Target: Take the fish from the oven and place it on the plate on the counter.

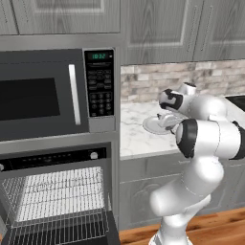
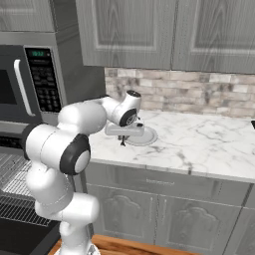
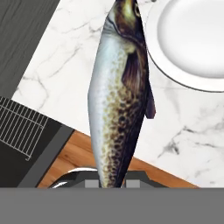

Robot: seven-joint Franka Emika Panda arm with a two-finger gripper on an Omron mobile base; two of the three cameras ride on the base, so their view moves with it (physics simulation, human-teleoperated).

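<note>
Right in front of us in the left base view, our white arm rises from the floor and bends over the counter point(image 1: 139, 139). Our claw point(image 1: 168, 120) hangs just above the plate point(image 1: 155, 125), which sits on the white marble about midway from front to back. At the lower left the oven point(image 1: 52, 201) stands open, and we can see its wire racks. Above it is the microwave point(image 1: 52, 93) with its keypad.

Our arm stands close again in the right base view, bending from the lower left toward the counter point(image 2: 199, 144). We see our claw point(image 2: 122, 140) low over the left side of the plate point(image 2: 144, 136). Something small and dark hangs under the hand, and the hand view shows us that it is the fish.

Close up in the hand view, the fish point(image 3: 118, 96) hangs long and spotted between our claw point(image 3: 112, 183) tips, which pinch its tail end. Its head points toward the plate point(image 3: 192, 39) at the upper right. Marble counter point(image 3: 70, 70) lies under it, and the open oven point(image 3: 26, 131) rack shows at the lower left.
</note>
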